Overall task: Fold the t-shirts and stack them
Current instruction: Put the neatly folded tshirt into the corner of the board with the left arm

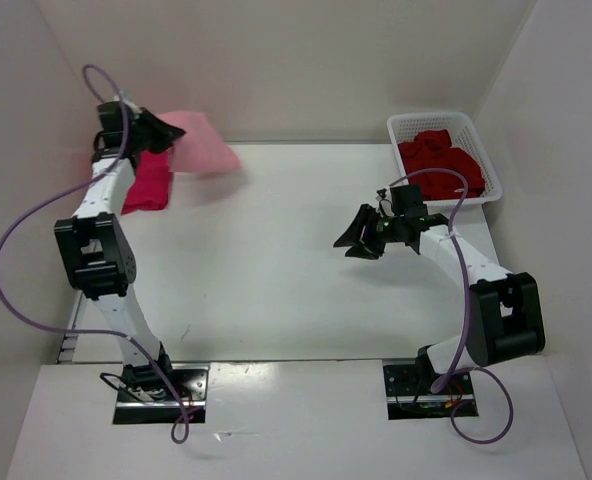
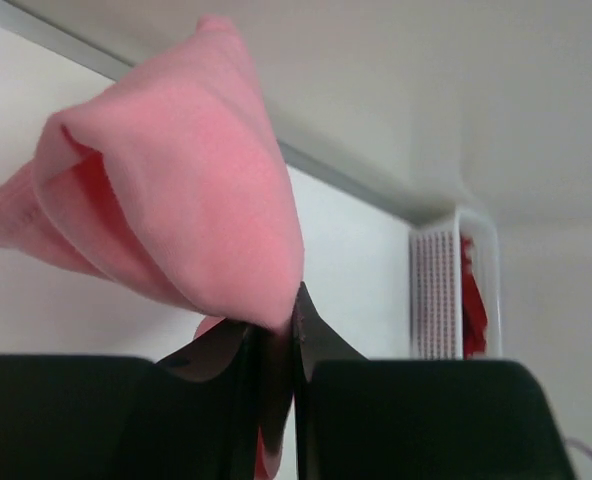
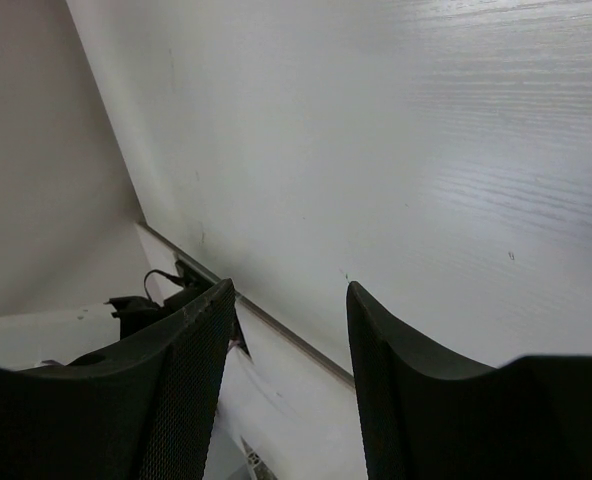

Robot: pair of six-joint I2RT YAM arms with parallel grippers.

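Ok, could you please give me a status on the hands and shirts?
Left hand shut on light pink shirt, far left. Right hand open, empty. Magenta shirt on table, crimson shirt in basket. Nothing blocking.

The left arm (image 1: 104,195) covers part of the magenta shirt (image 1: 152,185) and an edge of the pink shirt (image 1: 204,148)

Light pink t-shirt (image 1: 204,148): folded into a puffy bundle, held in the air at the far left, left edge pinched between the left fingers (image 2: 326,345). Magenta-red t-shirt (image 1: 148,185): folded, flat on the table just beside the pink one. Dark crimson t-shirt (image 1: 438,165): crumpled inside the white basket (image 1: 431,118), far right.
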